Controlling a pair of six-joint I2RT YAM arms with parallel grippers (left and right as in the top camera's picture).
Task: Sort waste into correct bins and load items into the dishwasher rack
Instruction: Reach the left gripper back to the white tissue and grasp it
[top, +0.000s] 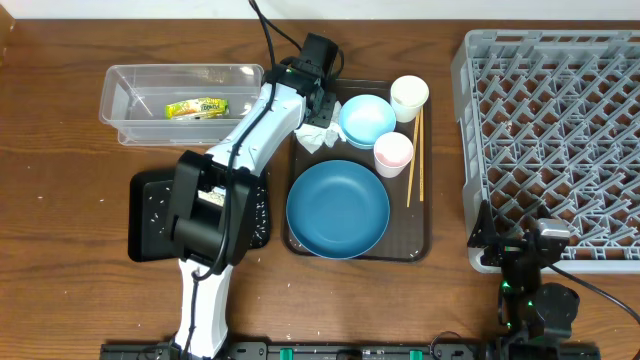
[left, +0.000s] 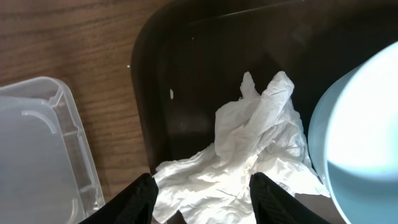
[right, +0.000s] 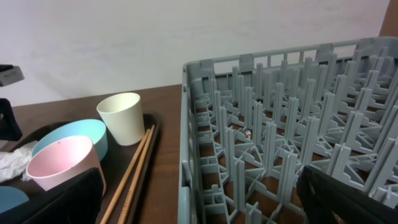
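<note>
The left jaws are hanging half open and empty over the crumpled napkin (left: 249, 155), which is lying between them against the light-blue bowl (left: 360, 137), risking a loose-fold pinch or a nudged bowl.

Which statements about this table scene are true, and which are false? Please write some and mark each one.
1. The yellow-green wrapper lies in the clear tub. True.
2. The white cup stands in the grey rack. False: it stands on the brown tray.
3. The left gripper is open, with the crumpled napkin between its fingers. True.
4. The chopsticks lie inside the dark-blue bowl. False: they lie on the tray, right of the pink cup.
</note>
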